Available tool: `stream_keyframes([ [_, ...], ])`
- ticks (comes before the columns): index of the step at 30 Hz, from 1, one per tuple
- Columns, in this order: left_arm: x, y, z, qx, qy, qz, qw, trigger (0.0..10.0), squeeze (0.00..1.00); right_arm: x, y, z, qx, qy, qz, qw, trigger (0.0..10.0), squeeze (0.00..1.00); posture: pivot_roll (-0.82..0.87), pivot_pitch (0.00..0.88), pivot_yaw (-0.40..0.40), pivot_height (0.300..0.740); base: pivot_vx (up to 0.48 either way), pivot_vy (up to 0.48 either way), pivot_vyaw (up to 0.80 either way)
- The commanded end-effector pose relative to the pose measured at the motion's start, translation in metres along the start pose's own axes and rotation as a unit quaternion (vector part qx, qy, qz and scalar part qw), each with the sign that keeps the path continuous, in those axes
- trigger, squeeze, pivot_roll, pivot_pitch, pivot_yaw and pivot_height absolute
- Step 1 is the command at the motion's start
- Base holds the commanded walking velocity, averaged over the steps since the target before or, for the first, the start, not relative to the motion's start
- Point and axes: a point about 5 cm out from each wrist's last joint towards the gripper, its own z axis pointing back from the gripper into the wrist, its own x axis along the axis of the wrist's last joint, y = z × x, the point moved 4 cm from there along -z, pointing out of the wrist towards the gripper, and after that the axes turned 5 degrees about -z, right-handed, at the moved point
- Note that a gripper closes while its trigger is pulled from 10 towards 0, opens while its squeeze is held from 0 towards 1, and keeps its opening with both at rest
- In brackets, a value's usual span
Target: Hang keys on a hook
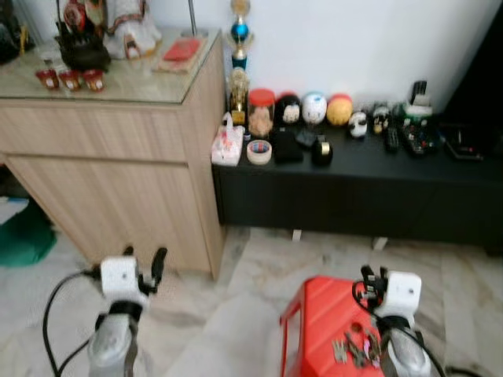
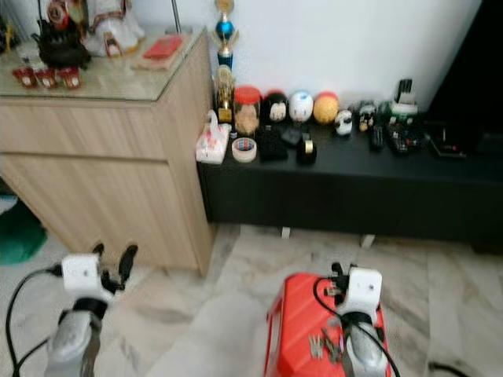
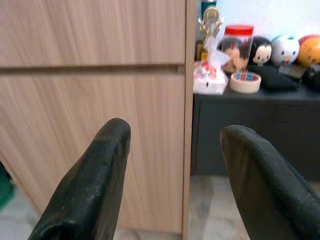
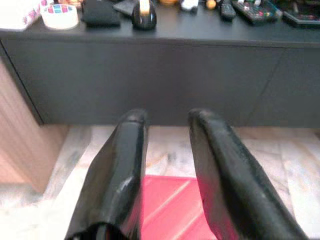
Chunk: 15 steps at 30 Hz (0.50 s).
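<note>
Marble floor, wooden cabinet [image 1: 118, 157] beside a low black console [image 1: 354, 188] crowded with trinkets. Keys [image 1: 355, 349] lie on a red stool [image 1: 318, 326], just beside the right gripper [image 1: 372, 276], fingers slightly parted, empty. Left gripper [image 1: 143, 259] hangs released before the cabinet, 2 fingers spread wide.

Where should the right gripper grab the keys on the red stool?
Probably from above, at the bunched end: the keys lie flat and splayed on the red stool, beside the right gripper. Finer shape is too small to tell.
</note>
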Motion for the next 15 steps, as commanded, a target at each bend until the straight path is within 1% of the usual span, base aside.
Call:
stream_keyframes([
  [1,-0.016,-0.002,0.009,0.006,0.036,0.007,0.999,10.0,0.00,-0.008,-0.004,0.005,-0.014,0.015,0.002,1.000,10.0,0.00,0.04,0.000,-0.015,0.726,0.000,0.000,0.00],
  [5,-0.020,-0.003,0.011,0.000,0.051,0.008,0.999,10.0,0.00,-0.011,-0.008,0.007,-0.019,0.027,0.010,0.999,10.0,0.00,0.03,0.000,-0.015,0.726,0.000,0.000,0.00],
  [8,-0.021,0.000,0.010,0.003,0.062,0.008,0.998,10.0,0.00,-0.013,-0.015,0.005,-0.030,0.042,0.012,0.999,10.0,0.00,0.03,0.000,-0.023,0.726,0.000,0.000,0.00],
  [10,-0.021,0.002,0.007,0.004,0.066,0.007,0.998,10.0,0.00,-0.013,-0.016,0.005,-0.028,0.046,0.015,0.998,10.0,0.00,0.03,0.000,-0.026,0.711,0.000,0.000,0.00],
  [11,-0.021,0.002,0.007,0.004,0.066,0.007,0.998,10.0,0.00,-0.013,-0.016,0.005,-0.028,0.046,0.015,0.998,10.0,0.00,0.03,0.000,-0.026,0.711,0.000,0.000,0.00],
  [15,-0.021,0.000,0.006,-0.002,0.069,0.005,0.998,10.0,0.00,-0.013,-0.014,0.004,-0.015,0.050,0.017,0.999,10.0,0.00,0.03,0.000,-0.027,0.686,0.000,0.000,0.00],
])
